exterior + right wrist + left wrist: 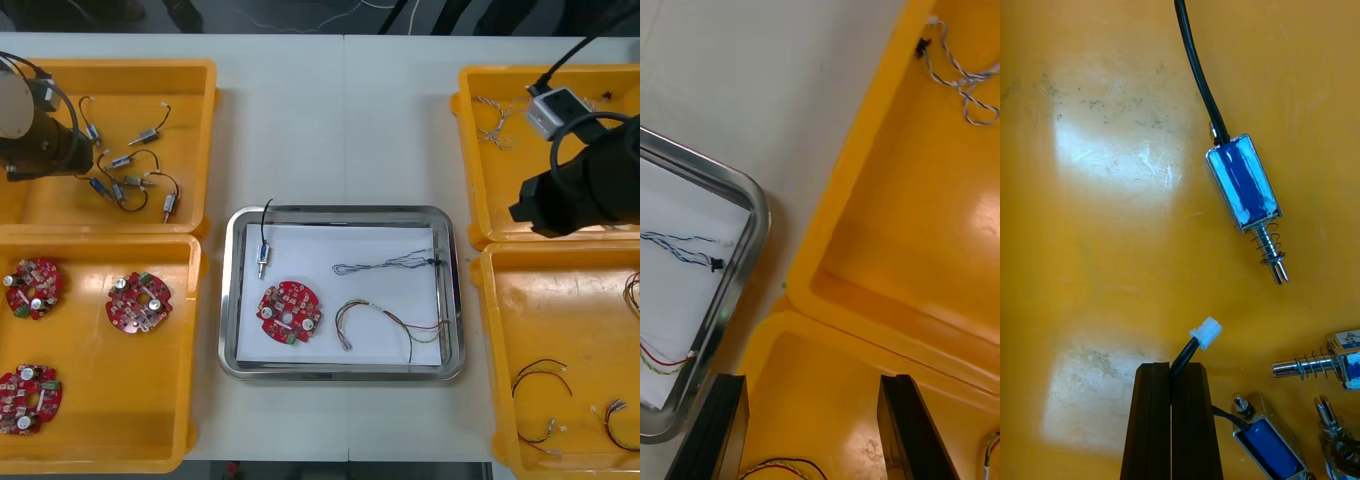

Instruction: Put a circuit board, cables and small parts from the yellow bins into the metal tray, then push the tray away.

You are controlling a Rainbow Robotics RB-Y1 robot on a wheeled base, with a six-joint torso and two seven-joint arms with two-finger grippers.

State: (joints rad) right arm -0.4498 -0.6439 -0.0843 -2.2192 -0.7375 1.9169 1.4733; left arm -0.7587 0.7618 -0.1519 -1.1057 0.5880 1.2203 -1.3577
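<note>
while the right gripper [811, 381] hangs spread with nothing between its fingers over the near right bin [540, 300], close to the wall it shares with the far right bin [500, 190], the left gripper [1171, 371] is pressed together on a black cable [1185, 351] just behind its white plug [1206, 330], low in the far left bin [190, 85]. near it a small metal part [1244, 184] lies slantwise, its sprung pin aimed toward the fingers' side and its own lead running off the opposite way. other small metal parts [1266, 446] lie close by the fingers. the metal tray [232, 300], white inside, holds a circuit board [289, 312], a second small metal part [262, 262] with its long axis running near to far, a blue and white cable [385, 265] stretched left to right, and a red and yellow cable [385, 320]. three boards [138, 302] lie in the near left bin [100, 430].
</note>
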